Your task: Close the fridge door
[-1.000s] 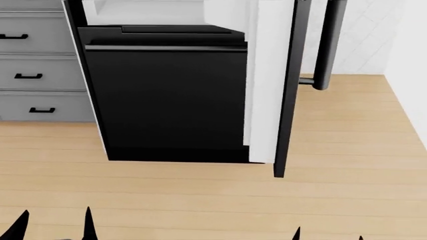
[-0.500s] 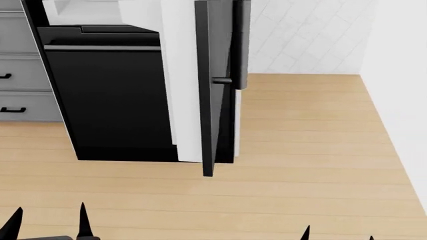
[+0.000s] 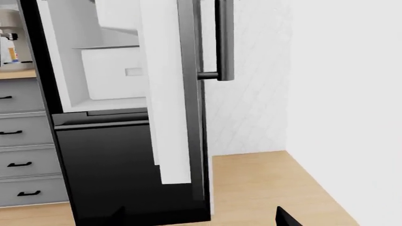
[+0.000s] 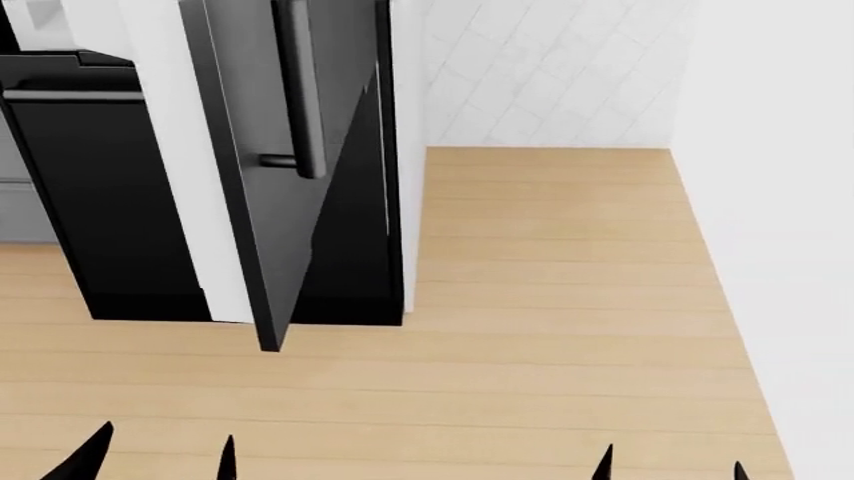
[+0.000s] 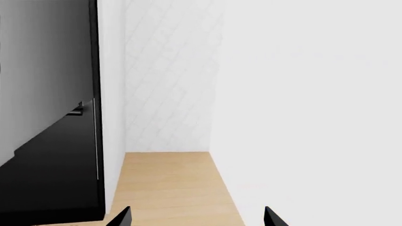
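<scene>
The fridge door stands open, swung out toward me, its glossy black outer skin and bar handle facing right in the head view. Its white inner lining faces the fridge body. The left wrist view meets the fridge door edge-on, with a moulded bin on the white side. My left gripper is open and low, well short of the door. My right gripper is open over bare floor. In the right wrist view, the fridge door fills one side and my right gripper holds nothing.
A wide black drawer front sits below the open compartment. Grey cabinet drawers with black pulls stand beside the fridge. A white wall bounds the right side. A strip of wooden floor lies between door and wall.
The head view has swung to the right, so the door slid from right of centre to the left and its black outer face now shows. Both grippers stay open and low.
</scene>
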